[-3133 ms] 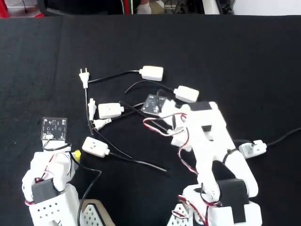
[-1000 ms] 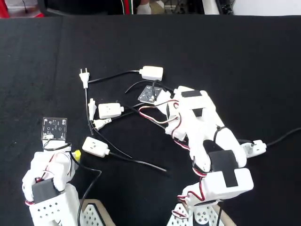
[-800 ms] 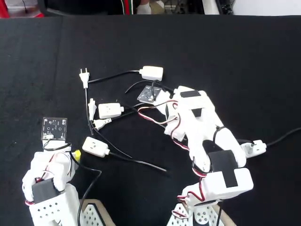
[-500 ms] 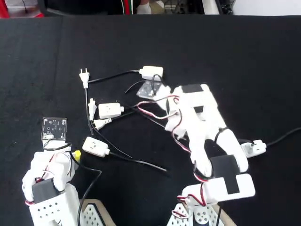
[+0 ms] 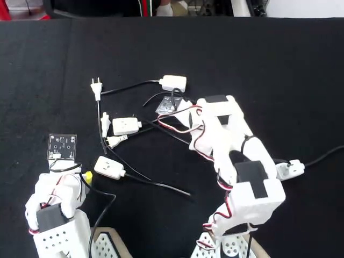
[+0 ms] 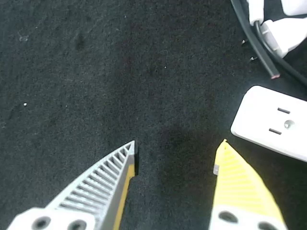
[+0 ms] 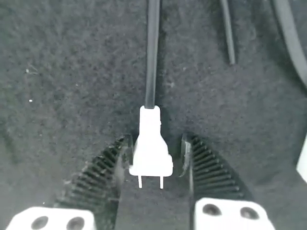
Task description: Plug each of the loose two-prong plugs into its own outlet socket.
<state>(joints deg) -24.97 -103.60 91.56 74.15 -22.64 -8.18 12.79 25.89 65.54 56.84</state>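
A white two-prong plug (image 7: 151,153) lies on the black cloth between the fingers of my right gripper (image 7: 156,140), its prongs toward the wrist and its black cable (image 7: 152,48) running away. The jaws closely straddle it with thin gaps, so the gripper is open. From above, my right gripper (image 5: 171,102) is well in front of the far white socket (image 5: 173,83) and to its right. My left gripper (image 6: 177,143) stands open over bare cloth beside a white socket (image 6: 271,122), also seen from above (image 5: 109,167). Other loose plugs (image 5: 96,86), (image 5: 105,124), (image 5: 115,141) lie to the left.
Another socket (image 5: 126,126) lies mid-table and one more (image 5: 290,169) at the right by the right arm's base. Black cables (image 5: 145,180) cross the middle of the black table (image 5: 269,64). Two white plug bodies (image 6: 268,24) lie past the left gripper.
The right arm has stretched forward and to the left toward the far socket. The left arm has stayed still.
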